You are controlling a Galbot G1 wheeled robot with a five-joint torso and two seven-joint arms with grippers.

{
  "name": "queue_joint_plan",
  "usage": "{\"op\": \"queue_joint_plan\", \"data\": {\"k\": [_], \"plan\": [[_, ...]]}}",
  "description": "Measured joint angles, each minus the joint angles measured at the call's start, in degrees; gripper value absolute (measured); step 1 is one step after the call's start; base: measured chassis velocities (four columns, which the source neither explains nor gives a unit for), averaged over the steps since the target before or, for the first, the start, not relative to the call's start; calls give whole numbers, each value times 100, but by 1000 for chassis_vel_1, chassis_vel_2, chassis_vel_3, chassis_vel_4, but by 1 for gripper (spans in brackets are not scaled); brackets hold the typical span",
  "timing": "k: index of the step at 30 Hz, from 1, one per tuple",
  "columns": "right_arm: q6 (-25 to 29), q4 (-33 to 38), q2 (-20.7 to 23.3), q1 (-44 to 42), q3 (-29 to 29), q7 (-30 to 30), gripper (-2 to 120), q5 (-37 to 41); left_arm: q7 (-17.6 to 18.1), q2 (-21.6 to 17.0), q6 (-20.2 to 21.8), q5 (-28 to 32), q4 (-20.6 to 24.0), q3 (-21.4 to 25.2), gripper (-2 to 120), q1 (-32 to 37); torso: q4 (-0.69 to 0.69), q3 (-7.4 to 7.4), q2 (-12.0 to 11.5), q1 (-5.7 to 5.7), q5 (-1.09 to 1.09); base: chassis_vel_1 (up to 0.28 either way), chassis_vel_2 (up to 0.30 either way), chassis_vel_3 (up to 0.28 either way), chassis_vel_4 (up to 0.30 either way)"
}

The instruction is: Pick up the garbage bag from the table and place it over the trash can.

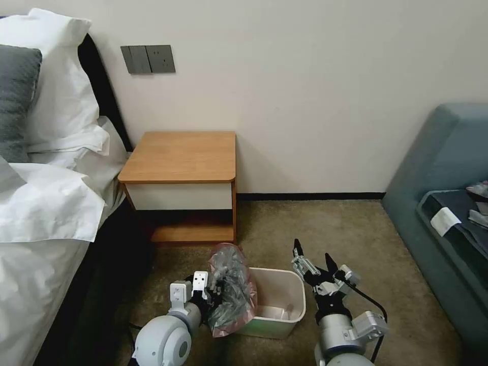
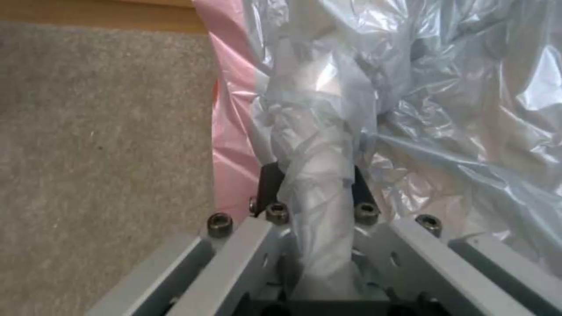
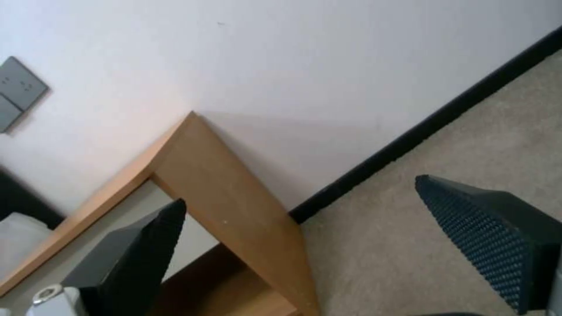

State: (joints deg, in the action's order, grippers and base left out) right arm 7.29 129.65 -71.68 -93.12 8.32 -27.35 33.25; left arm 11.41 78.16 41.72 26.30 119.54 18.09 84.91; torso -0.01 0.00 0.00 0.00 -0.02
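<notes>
A cream trash can stands on the carpet in front of a wooden table whose tabletop is bare. The left gripper sits at the can's left rim, its fingers closed tight on a twisted bunch of the garbage bag, which drapes over that rim. The right gripper hovers beside the can's right rim, fingers spread wide, holding nothing. No readable writing appears.
</notes>
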Motion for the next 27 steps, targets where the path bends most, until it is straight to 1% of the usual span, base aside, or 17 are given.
{"op": "queue_joint_plan", "data": {"k": [2, 3, 4, 5, 6, 7, 8, 9, 10, 11, 14, 15, 16, 19, 20, 23, 27], "plan": [[-21, 4, 33, 46, -35, 173, 100, -14, 30, -99, -314, 70, 90, 1, 3, 43, 0, 0, 0, 0, 2, 0, 0, 0, 0], [-21, 4, 33, 46, -35, 173, 100, -14, 30, -99, -314, 70, 90, 1, 3, 43, 0, 0, 0, 0, 2, 0, 0, 0, 0], [-34, 4, 65, 65, -40, 357, 100, -47, -2, -159, -519, 75, 135, 6, 3, 59, 1, 1, 0, 0, 2, 0, 0, 0, 0], [-56, 0, 118, 98, -38, 675, 100, -97, -77, -236, -792, 61, 176, 24, 3, 63, 1, 0, 0, 0, 2, 0, 0, 0, 0], [-67, 0, 140, 112, -37, 790, 100, -114, -113, -261, -888, 52, 185, 34, 3, 62, 0, 0, 0, 0, 3, 0, 0, 0, 0], [-67, 0, 140, 112, -37, 790, 100, -114, -113, -261, -888, 52, 185, 34, 3, 62, 0, 0, 0, 0, 3, 0, 0, 0, 0], [-167, 2, 249, 198, -24, 1247, 100, -156, -250, -347, -1255, -6, 190, 79, 3, 29, 0, 0, 0, 0, 2, 0, 0, 0, 0], [-283, 22, 334, 288, -12, 1560, 100, -157, -331, -396, -1491, -57, 190, 126, 3, -8, 0, 0, 0, 0, 0, 0, 0, 0, 0], [-419, 52, 402, 369, 8, 1828, 100, -121, -385, -434, -1679, -93, 189, 179, 3, -42, 0, 0, 0, 0, 3, 0, 0, 0, 0], [-419, 52, 402, 369, 8, 1828, 100, -121, -385, -434, -1679, -93, 189, 179, 3, -42, 0, 0, 0, 0, 3, 0, 0, 0, 0], [-1121, 97, 647, 682, 122, 2754, 100, 130, -565, -522, -2177, -282, 241, 303, 3, -76, 1, 1, 0, 0, 2, 0, 0, 0, 0], [-1305, 97, 721, 798, 126, 2934, 100, 173, -620, -538, -2315, -391, 254, 318, 3, -68, 0, 0, 0, 0, 2, 0, 0, 0, 0], [-1305, 97, 721, 798, 126, 2934, 100, 173, -620, -538, -2315, -391, 254, 318, 3, -68, 0, 0, 0, 0, 2, 0, 0, 0, 0], [-1679, 43, 925, 1208, -51, 3153, 100, 410, -744, -547, -2613, -613, 273, 333, 3, -14, 1, 1, 0, 0, 2, 0, 0, 0, 0], [-1679, 43, 925, 1208, -51, 3153, 100, 410, -744, -547, -2613, -613, 273, 333, 3, -14, 1, 1, 0, 0, 2, 0, 0, 0, 0], [-1863, -56, 1046, 1411, -332, 3069, 100, 804, -821, -540, -2903, -779, 222, 338, 3, 40, 1, 1, 0, 0, 2, 0, 0, 0, 0], [-1932, -178, 1068, 1516, -511, 2939, 100, 1023, -859, -541, -3001, -868, 206, 350, 3, 65, 1, 1, 0, 0, 2, 0, 0, 0, 0]]}}
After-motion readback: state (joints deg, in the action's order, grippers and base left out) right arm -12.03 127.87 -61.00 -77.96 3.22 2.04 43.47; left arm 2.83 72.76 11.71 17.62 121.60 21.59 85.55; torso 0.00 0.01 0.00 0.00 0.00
